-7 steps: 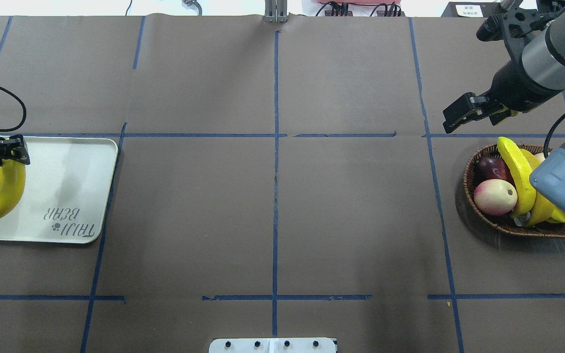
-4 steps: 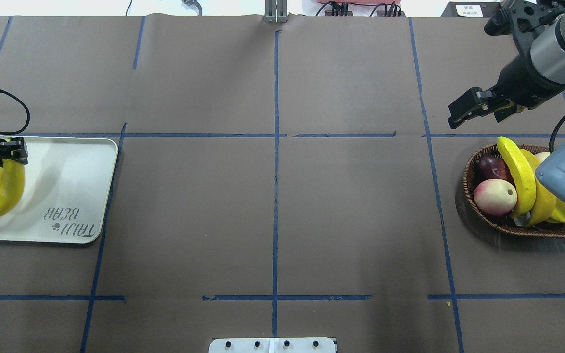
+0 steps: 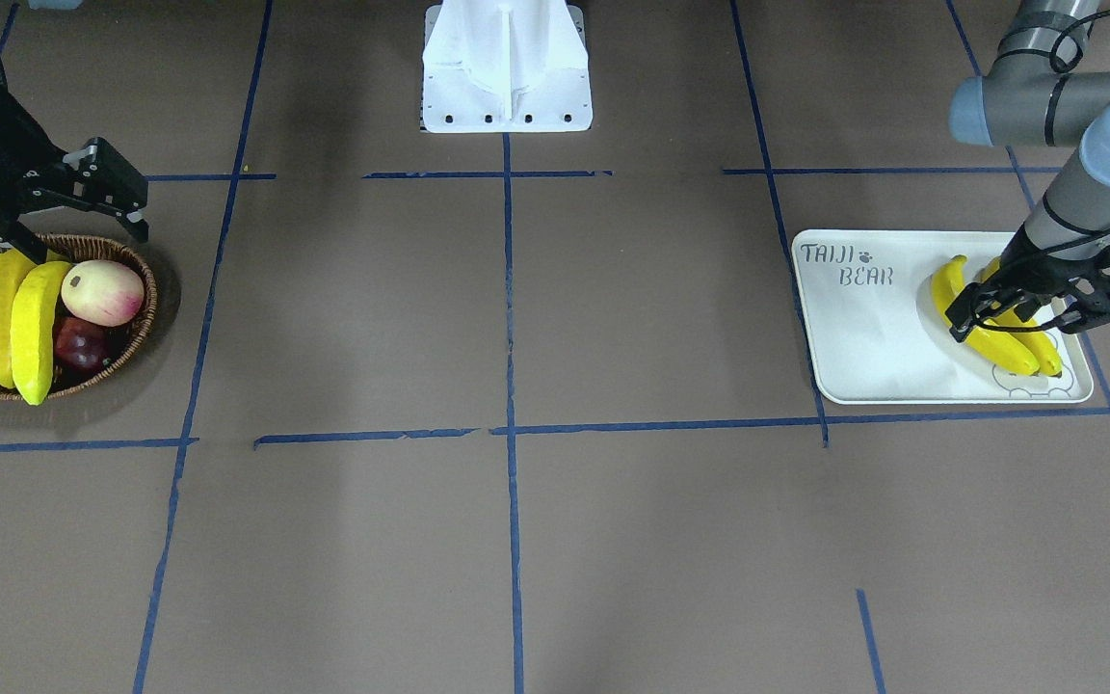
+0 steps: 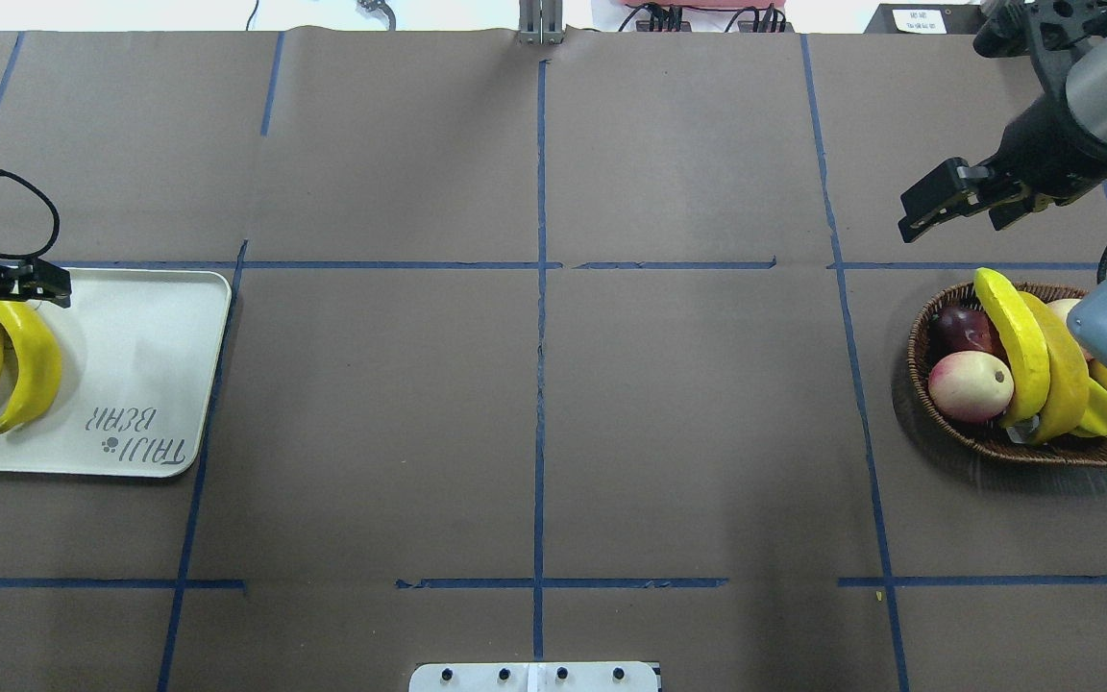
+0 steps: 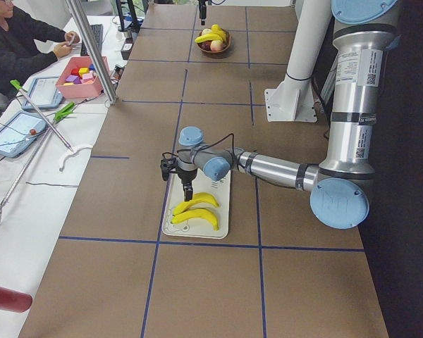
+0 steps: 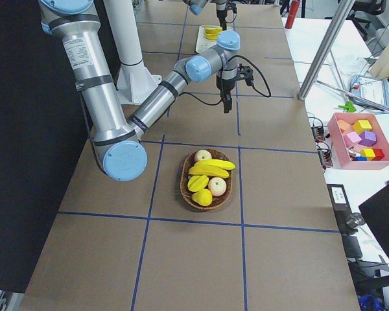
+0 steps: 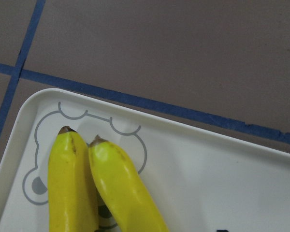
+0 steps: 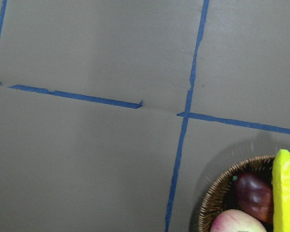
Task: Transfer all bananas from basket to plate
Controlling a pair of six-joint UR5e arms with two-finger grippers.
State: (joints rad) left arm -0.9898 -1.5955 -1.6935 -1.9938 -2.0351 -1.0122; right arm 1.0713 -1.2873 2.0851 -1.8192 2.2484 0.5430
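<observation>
Two bananas lie side by side on the off-white plate at the table's left end. My left gripper hovers open just over their far ends, holding nothing. At the right end the wicker basket holds two more bananas propped across the other fruit. My right gripper hangs open and empty above the table, just beyond the basket's far rim.
A peach and a dark red fruit share the basket. The white robot base stands at mid-table on the robot's side. Beyond the far edge, a person sits at a side table with a pink box of blocks.
My left gripper has opened and let go of the banana, which now lies on the plate beside the first. The right gripper has drifted farther from the basket, toward the far right corner.
</observation>
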